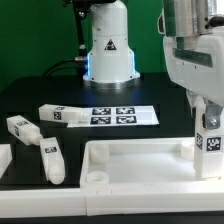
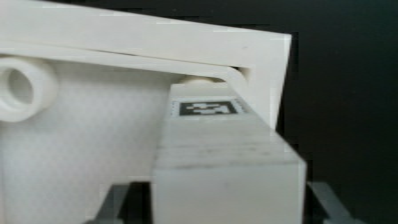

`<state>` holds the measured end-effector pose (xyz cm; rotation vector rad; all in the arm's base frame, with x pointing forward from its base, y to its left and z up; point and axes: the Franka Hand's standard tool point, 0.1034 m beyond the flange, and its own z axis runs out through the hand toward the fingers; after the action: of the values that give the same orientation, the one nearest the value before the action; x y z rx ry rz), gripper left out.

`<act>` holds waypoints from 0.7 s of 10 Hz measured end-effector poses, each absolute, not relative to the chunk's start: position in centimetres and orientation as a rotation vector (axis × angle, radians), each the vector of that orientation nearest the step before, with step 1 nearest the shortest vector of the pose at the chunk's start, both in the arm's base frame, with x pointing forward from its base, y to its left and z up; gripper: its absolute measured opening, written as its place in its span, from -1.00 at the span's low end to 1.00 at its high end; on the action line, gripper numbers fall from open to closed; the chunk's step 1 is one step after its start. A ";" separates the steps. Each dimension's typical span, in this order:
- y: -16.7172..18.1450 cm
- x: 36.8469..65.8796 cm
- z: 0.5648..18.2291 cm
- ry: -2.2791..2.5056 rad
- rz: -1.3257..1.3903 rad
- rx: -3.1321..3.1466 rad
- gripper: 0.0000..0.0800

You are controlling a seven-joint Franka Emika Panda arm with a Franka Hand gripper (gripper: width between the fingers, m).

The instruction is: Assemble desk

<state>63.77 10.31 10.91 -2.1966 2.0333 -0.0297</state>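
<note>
The hand (image 2: 221, 202) is clenched on a white square plastic leg (image 1: 212, 146) with a black-and-white tag. It holds the leg upright at the corner, on the exterior view's right, of the large flat white rimmed plastic panel (image 1: 130, 166). The panel lies on the black tabletop (image 1: 30, 98), with loose white legs (image 1: 52, 158) near its other end.

Table: black matte tabletop (image 1: 170, 105), seen in the exterior view.
Marker board: thin flat white board printed with black-and-white tags (image 1: 118, 115), lying flat mid-table.
Tagged leg: white square plastic leg (image 1: 62, 114), lying just beside the marker board, on the exterior view's left.
Far leg: similar white leg (image 1: 20, 128), further toward that left.
Near leg: third white leg (image 1: 52, 158), lying closer to the front.
Desk panel: large flat white plastic panel with raised rim (image 1: 130, 183), lying at the front.
</note>
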 end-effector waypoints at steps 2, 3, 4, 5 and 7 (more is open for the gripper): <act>10.3 63.8 10.9 1.928 -0.041 -2.292 -0.28; 10.0 64.0 11.0 1.718 -0.065 -2.454 0.25; 10.1 64.0 11.0 1.445 -0.086 -2.628 0.25; 10.3 64.0 11.0 1.255 -0.082 -2.728 0.54; 10.2 64.0 11.0 1.132 -0.096 -2.787 0.60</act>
<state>63.99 10.21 11.00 -2.7868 1.1320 -0.0962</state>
